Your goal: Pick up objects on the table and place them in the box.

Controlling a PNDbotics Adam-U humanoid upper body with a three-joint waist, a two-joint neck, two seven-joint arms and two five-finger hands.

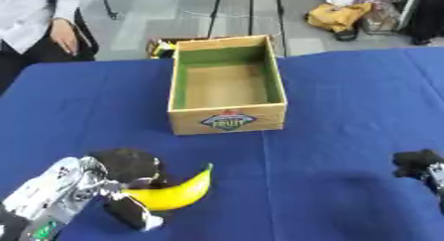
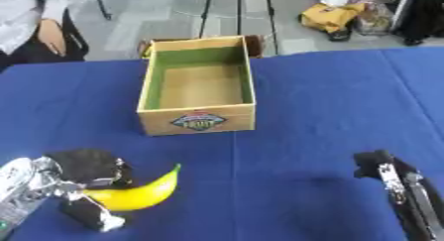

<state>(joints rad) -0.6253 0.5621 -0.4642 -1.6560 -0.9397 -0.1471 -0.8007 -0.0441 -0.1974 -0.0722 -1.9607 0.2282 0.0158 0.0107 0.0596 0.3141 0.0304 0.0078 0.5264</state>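
Left hand (image 1: pixel 121 178) open round banana (image 1: pixel 178 193) | right hand (image 2: pixel 390 178) idle, lower right

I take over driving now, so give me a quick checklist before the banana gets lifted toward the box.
1. Left hand on the banana: ok, fingers above and thumb below its left end.
2. Banana off the table: cannot tell.
3. Box open and empty: ok, bare floor visible.
4. Path from banana to box: ok, only blue cloth between them.
5. Right hand out of the way: ok, at the lower right, far from both.
6. Right hand's fingers: cannot tell.
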